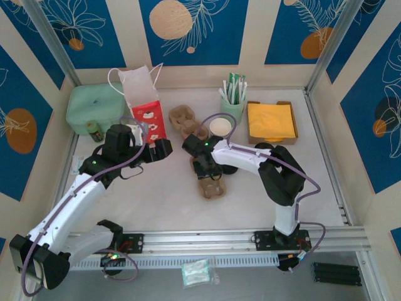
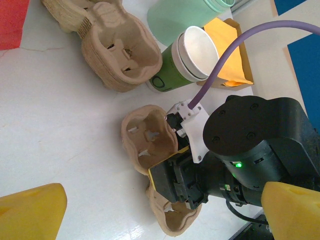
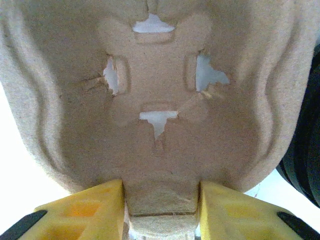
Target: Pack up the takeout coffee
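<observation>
The right claw (image 3: 161, 202) is down over the pulp carrier (image 3: 160, 90) in the middle of the tabletop (image 1: 156, 207). Its yellow fingers (image 3: 85, 212) are partway closed and pressed against either side of the ridge between the two wells, so it seems to have hold of the carrier there. To me this looks like fetching a carrier for the coffee (image 1: 94, 131), which stands well off at the left, just beside the mint box (image 1: 88, 103), with neither claw near it. To do it well I would keep the squeeze gentle, since pulp creases easily. I would also keep the grip centred so neither well droops, and lift straight up before swinging, because the open cups (image 2: 192, 55) and spare carriers (image 2: 117, 47) sit close behind. It wants setting down flat, wells up, where both arms can reach. The left claw (image 1: 158, 150) hangs spread as wide as it goes, holding nothing, just in front of the red-and-white bag (image 1: 145, 106). The tabletop is plain white and smooth, so a nudged carrier could slide; a metal rail (image 1: 219, 237) runs along its near edge. Cream walls (image 1: 254, 37) with blue panels, white leaf lines and orange discs close in three sides.
</observation>
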### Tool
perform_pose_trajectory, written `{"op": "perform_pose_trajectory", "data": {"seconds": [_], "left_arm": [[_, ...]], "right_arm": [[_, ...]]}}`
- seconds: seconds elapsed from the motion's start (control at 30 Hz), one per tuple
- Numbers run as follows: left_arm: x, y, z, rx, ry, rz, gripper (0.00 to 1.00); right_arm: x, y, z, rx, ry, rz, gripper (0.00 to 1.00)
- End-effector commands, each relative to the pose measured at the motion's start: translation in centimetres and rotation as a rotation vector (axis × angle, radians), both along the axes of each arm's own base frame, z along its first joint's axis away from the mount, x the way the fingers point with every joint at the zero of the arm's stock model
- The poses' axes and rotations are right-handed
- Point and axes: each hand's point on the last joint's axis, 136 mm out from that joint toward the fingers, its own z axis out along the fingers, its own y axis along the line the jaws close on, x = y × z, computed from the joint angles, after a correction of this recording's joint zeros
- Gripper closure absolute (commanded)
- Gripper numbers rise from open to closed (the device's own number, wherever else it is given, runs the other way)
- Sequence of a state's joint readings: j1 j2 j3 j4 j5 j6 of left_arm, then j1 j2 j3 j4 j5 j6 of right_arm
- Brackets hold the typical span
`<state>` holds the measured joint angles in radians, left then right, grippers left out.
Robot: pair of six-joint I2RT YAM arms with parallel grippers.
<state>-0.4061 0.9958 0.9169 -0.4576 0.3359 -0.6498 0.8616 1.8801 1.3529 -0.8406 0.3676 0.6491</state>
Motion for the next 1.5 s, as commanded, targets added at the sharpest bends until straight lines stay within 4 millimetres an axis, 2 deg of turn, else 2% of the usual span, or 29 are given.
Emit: {"op": "perform_pose_trajectory", "data": {"seconds": [0.0,0.13,0.33,0.57,0.7,0.93,1.1,1.2,1.47], "left_arm": [[-0.1,0.0,1.0,-0.013,-0.027,0.003,0.01],[-0.2,0.0,1.3,-0.014,-0.032,0.003,0.01],[-0.1,0.2,2.6,0.0,-0.062,0.004,0.01],[0.5,1.0,5.0,0.061,-0.127,0.012,0.0],[1.5,1.8,7.4,0.14,-0.188,0.029,0.01],[5.3,3.3,13.0,0.296,-0.305,0.064,0.01],[8.9,3.1,15.2,0.37,-0.353,0.048,0.01],[11.2,2.8,15.4,0.416,-0.35,0.025,0.01],[16.7,3.4,13.2,0.558,-0.259,-0.014,0.01]], "right_arm": [[0.2,-0.2,-0.2,-0.009,0.003,-0.003,0.63],[0.0,-0.2,0.6,0.007,-0.009,-0.005,0.66],[-0.2,0.3,3.1,0.058,-0.048,-0.003,0.7],[-0.3,0.7,5.6,0.126,-0.08,-0.006,0.71],[-0.6,1.0,7.5,0.183,-0.103,-0.003,0.71],[-0.9,1.2,10.3,0.265,-0.133,0.01,0.71],[-1.3,1.2,11.8,0.306,-0.144,0.019,0.71],[-1.5,0.9,12.6,0.323,-0.152,0.021,0.71],[-2.3,-0.4,13.8,0.356,-0.167,0.01,0.71]]}}
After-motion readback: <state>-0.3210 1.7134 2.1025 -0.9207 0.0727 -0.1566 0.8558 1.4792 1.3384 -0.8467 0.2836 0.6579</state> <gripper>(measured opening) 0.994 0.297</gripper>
